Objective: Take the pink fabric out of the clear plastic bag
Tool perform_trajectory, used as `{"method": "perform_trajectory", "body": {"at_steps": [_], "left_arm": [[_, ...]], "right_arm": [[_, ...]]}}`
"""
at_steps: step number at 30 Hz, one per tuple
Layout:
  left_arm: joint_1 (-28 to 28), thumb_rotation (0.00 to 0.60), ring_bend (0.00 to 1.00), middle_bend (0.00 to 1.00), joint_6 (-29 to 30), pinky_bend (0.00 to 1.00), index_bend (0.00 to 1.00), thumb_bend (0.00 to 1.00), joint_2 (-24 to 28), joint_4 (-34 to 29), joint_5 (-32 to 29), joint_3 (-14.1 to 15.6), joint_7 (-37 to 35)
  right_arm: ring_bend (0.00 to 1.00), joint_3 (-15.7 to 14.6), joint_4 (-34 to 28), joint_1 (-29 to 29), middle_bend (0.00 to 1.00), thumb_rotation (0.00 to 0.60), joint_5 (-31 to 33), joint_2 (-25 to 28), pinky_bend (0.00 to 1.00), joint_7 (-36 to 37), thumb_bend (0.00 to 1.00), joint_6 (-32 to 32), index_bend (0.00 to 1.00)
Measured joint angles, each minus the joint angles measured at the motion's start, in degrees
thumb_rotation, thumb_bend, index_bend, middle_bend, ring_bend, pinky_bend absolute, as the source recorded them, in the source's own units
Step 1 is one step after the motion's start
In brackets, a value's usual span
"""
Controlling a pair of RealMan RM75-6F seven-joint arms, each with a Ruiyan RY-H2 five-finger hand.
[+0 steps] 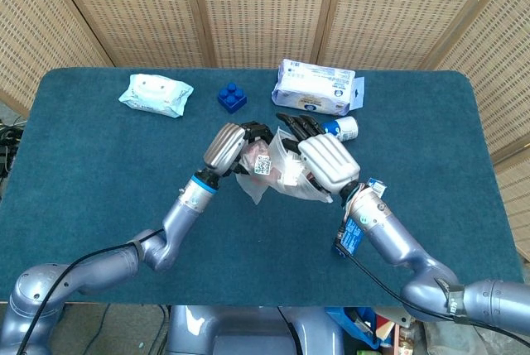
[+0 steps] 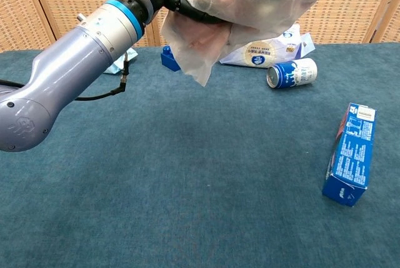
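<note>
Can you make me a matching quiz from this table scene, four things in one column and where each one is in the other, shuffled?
Things:
1. clear plastic bag
2. blue toy brick
3. blue can
4. blue box

Places:
A. lying on its side by the white wipes pack
B. held up between both hands
C. lying flat under the right forearm
D. between the two wipe packs, at the back

Pairs: 1-B, 2-D, 3-A, 4-C

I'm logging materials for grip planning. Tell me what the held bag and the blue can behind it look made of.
Clear plastic bag: thin, glossy, crinkled see-through film, apparently soft plastic, with pink fabric showing through it. Blue can: smooth printed body with a shiny rimmed end, probably metal, though that is not certain.
</note>
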Motion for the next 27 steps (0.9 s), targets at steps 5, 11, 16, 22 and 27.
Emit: {"method": "perform_trajectory", "body": {"at_steps": [5, 11, 16, 22, 27], "left_arm": [[0.1, 0.6, 0.48, 0.58, 0.2, 0.62, 0.59, 0.43, 0.1, -0.2, 0.0, 0.0, 0.1], [0.3, 0.6, 0.48, 0.58, 0.1, 0.62, 0.59, 0.43, 0.3, -0.3, 0.0, 0.0, 0.2], [0.4, 0.6, 0.48, 0.57, 0.2, 0.62, 0.59, 0.43, 0.3, -0.5, 0.0, 0.0, 0.1], [0.6, 0.6, 0.32, 0.37, -0.1, 0.5, 0.48, 0.43, 0.8, -0.9, 0.0, 0.3, 0.4], [0.7, 0.6, 0.06, 0.13, -1.2, 0.21, 0.25, 0.42, 1.5, -1.1, 0.0, 1.0, 1.7]], "right_arm": [[0.0, 0.1, -0.2, -0.3, 0.0, 0.6, -0.5, -0.1, 0.0, 0.5, 0.6, 0.3, 0.79], [0.0, 0.1, 0.2, -0.7, 0.0, 0.6, -2.0, -0.7, 0.0, 0.4, 0.69, 1.9, 0.83], [0.0, 0.0, 0.6, -1.0, 0.0, 0.6, -2.7, -1.3, 0.0, 0.3, 0.75, 2.5, 0.84], [0.0, -0.1, 0.6, -1.3, 0.0, 0.6, -3.6, -1.6, 0.0, 0.8, 0.75, 2.7, 0.85], [0.0, 0.0, 0.6, -1.8, 0.0, 0.6, -4.7, -1.5, 0.0, 1.5, 0.75, 3.1, 0.86]]}}
